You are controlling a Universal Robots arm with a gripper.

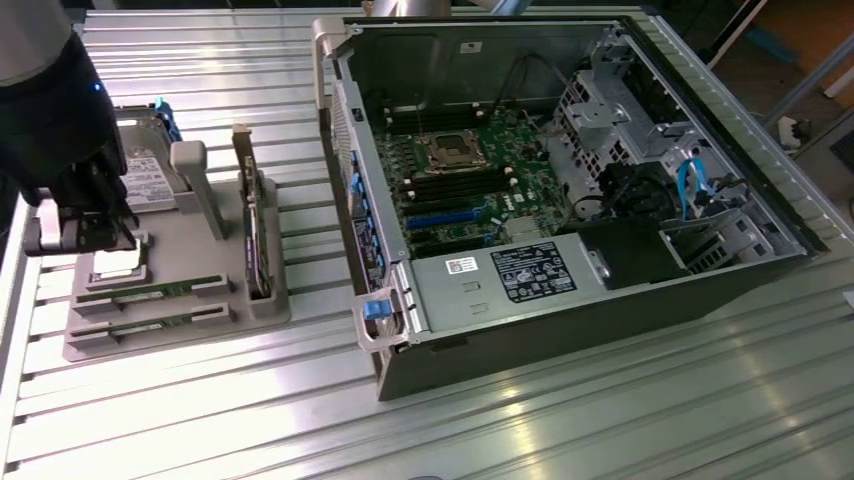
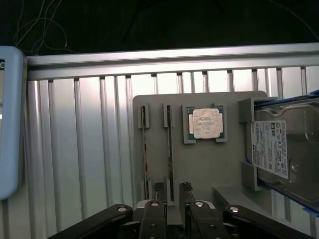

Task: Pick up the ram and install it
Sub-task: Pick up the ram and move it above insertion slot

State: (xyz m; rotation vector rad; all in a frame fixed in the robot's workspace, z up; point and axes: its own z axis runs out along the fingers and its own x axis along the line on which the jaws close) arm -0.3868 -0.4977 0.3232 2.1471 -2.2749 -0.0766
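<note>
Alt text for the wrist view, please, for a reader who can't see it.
The open pincer straddles one end of the ram, which stands on edge in a grey holder beside a twin stick. A CPU and a hard drive sit in the same holder, on a ribbed metal table.

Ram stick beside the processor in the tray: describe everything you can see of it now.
The ram is a long, thin green board, standing on its long edge in a slot of the grey holder, its ends in grey brackets. It lies between a twin stick and the processor. The open gripper hangs over one end, fingers to either side of its line; no contact shows.
</note>
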